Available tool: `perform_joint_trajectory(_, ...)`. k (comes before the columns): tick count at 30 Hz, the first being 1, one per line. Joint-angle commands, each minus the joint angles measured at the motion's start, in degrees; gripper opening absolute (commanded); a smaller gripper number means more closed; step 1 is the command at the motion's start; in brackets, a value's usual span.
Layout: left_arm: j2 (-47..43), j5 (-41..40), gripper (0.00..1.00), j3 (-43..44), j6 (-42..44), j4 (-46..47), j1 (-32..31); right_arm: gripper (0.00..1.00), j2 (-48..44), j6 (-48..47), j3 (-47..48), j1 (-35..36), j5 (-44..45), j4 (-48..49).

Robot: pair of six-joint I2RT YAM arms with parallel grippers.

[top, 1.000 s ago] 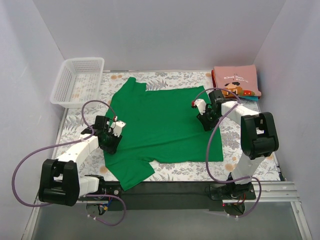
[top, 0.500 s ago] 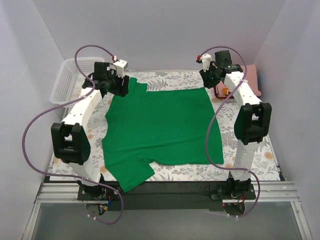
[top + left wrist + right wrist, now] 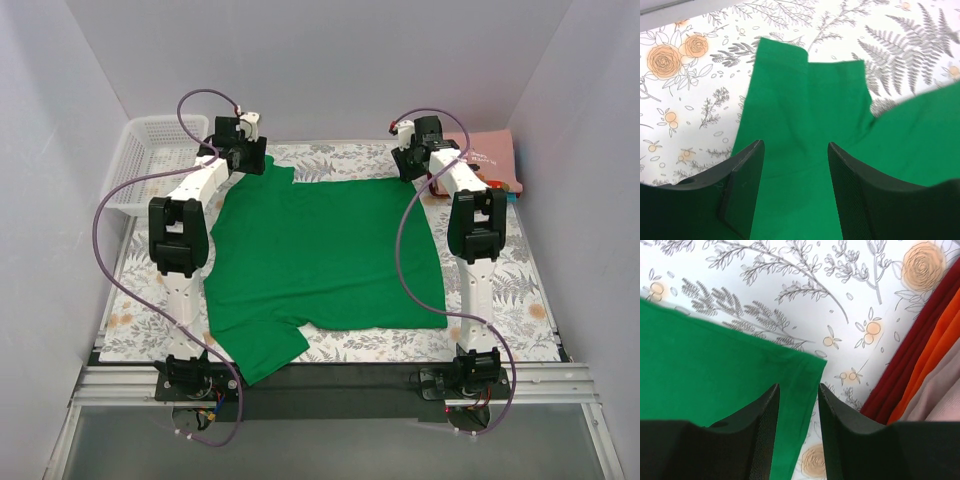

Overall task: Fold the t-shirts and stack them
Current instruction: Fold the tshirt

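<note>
A bright green t-shirt lies flat on the floral table, sleeves to the left. My left gripper hovers open over its far-left sleeve; in the left wrist view the sleeve lies between and beyond my open jaws. My right gripper hovers open over the shirt's far-right corner; in the right wrist view that corner lies between my open jaws. A folded dusty-pink tee lies at the far right on other folded tees; its red and orange layers show in the right wrist view.
A white mesh basket stands at the far left corner. White walls enclose the table on three sides. The floral tablecloth shows bare around the shirt.
Both arms have swung from the shirt's middle sides out to its far corners and risen. The shirt has not moved.
</note>
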Motion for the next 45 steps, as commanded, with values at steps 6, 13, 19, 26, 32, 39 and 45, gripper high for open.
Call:
perform_joint_trajectory(6, 5.84, -2.91, 0.53, 8.02, -1.89, 2.64, 1.0, 0.47, 2.56, 3.61, 1.88, -0.41, 2.45, 9.84)
perform_joint_trajectory(13, 9.53, -2.91, 0.54, 11.62, -3.74, 2.47, 2.06, 0.53, 5.02, 6.07, 1.17, -0.76, -0.54, 10.11)
perform_joint_trajectory(19, 13.31, -3.52, 0.55, 15.66, -3.91, 2.64, 2.5, 0.38, 6.69, 7.04, 0.74, -1.81, -1.33, 10.03)
perform_joint_trajectory(26, 19.37, -5.1, 0.56, 21.73, -3.65, 6.68, 2.85, 0.01, 5.82, 6.69, -1.55, -2.17, -5.28, 10.11)
perform_joint_trajectory(32, 22.89, -3.35, 0.54, 23.32, -2.6, 10.11, 2.5, 0.01, 5.02, 5.37, -2.96, -2.25, -6.86, 10.11)
perform_joint_trajectory(39, 25.79, -1.86, 0.51, 23.93, -1.02, 12.22, 0.92, 0.01, 3.97, 5.02, -3.75, -2.25, -8.01, 10.03)
perform_joint_trajectory(45, 28.78, -0.8, 0.43, 26.22, -1.02, 12.66, 0.74, 0.01, 3.18, 4.32, -4.45, -2.16, -7.92, 10.11)
